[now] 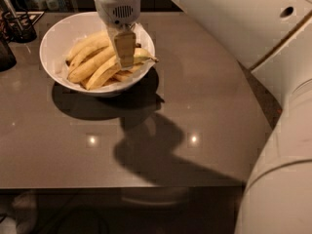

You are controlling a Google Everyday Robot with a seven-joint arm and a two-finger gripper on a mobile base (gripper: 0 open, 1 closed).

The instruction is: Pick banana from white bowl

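The banana (pixel 103 73) lies in the white bowl (pixel 54 35), along the side of the pile nearest the camera, its blunt end low toward 7 o'clock and its thin dark stem reaching the rim at about 3 o'clock. Other, shorter bananas (pixel 87 47) lie packed beside it toward 10 o'clock, all slanting the same way. The gripper (pixel 125 48) hangs down into the bowl from 12 o'clock, its tan tip in front of the banana's middle part and hiding that stretch; whether it is closed on the fruit or merely beside it cannot be told. The bowl stands on a glossy brown table (pixel 204 96), toward the table's 10 o'clock corner, and throws a dark shadow toward 6 o'clock. A dark wire holder (pixel 18 26) sits at the bowl's 9 o'clock, near the far left edge. The robot's white arm (pixel 243 18) fills the side at 3 o'clock
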